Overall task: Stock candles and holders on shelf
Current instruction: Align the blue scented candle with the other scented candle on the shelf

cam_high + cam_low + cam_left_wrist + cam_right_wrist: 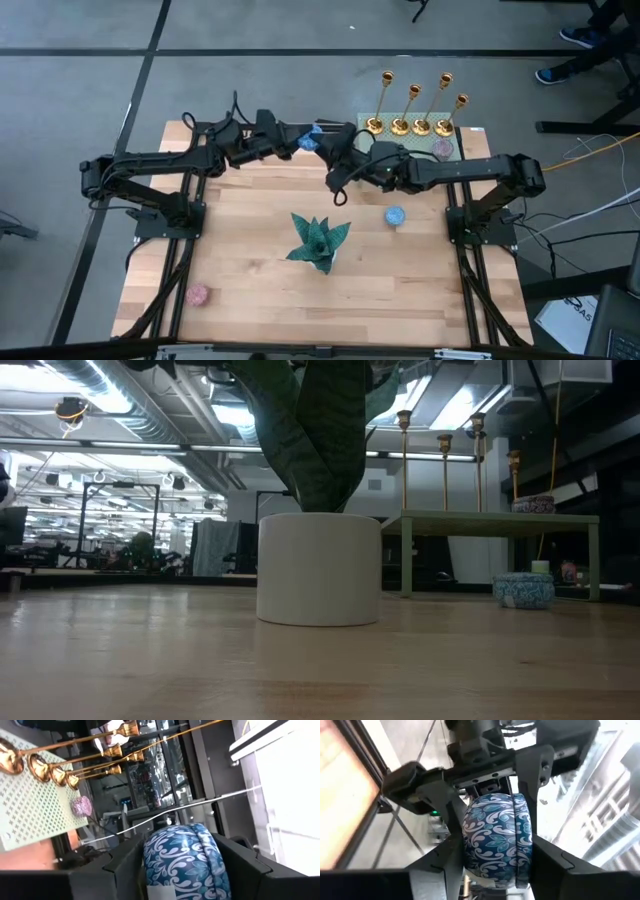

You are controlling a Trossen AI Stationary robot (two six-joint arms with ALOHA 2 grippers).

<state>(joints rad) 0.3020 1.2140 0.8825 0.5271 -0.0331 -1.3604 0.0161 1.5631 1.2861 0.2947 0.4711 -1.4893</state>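
Observation:
Both grippers meet at the table's far middle on one blue patterned candle (308,141), held off the table. My left gripper (298,140) comes from the left and my right gripper (326,146) from the right. Only the right is shut on the candle; the left is opening. The pale green shelf (464,143) stands at the far right. Several gold holders (410,124) stand on their bases along its far edge, and the mauve candle (442,148) sits beside them. A second blue candle (394,215) lies on the table near the shelf. The pink candle (197,294) lies near the front left corner. My left gripper is opening to let go of the blue candle between its two fingers (127,865), on two opposite sides (150,860). It comes level from the table's left. The candle is lifted clear. My right gripper pinches the same candle on two opposite sides (470,865), between its fingers (547,865). It comes level from the table's right, opposite the left gripper's fingers (447,805). The candle is clear of the table.
A teal spiky ornament (318,242) in a white pot (318,568) stands mid-table, in front of both grippers. The shelf top (500,517) has bare room on its near part.

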